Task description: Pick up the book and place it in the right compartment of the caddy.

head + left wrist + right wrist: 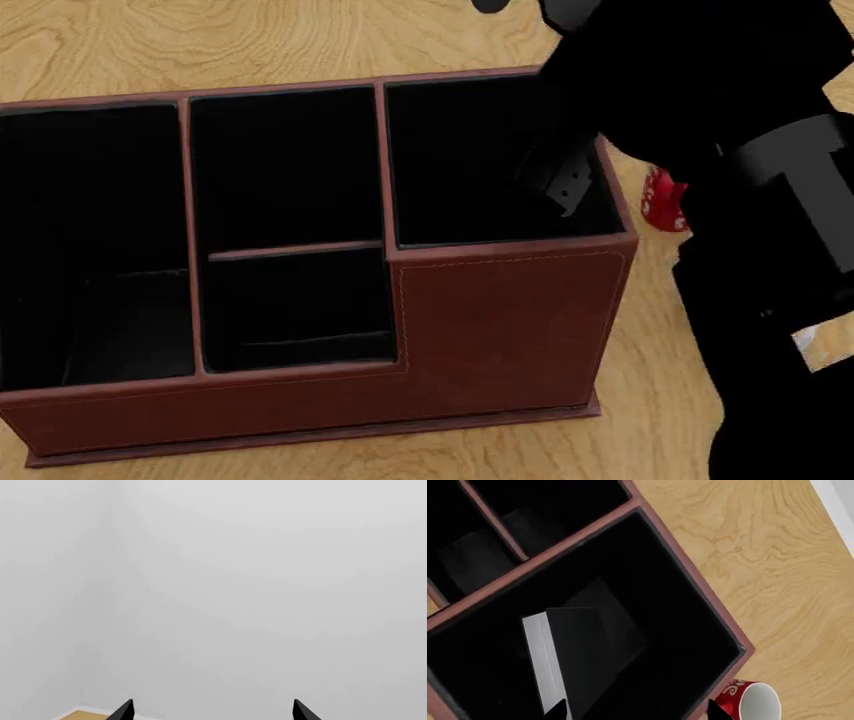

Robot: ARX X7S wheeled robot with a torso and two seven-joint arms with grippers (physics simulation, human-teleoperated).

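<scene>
One arm matters: book already inside the right compartment

We see the desk (267, 40) carrying the caddy (507, 330), its right compartment (694, 630) holding the book (587, 655), which leans tilted, page edge showing, long axis running toward the right pincer (637, 711). That pincer hangs directly above the book, tips spread apart and gripping nothing. We judge the placing done; only retreat upward remains. A red mug (754, 700) sits just beside the caddy wall. Left pincer (213, 711) is open too, facing a blank wall, far off.
</scene>
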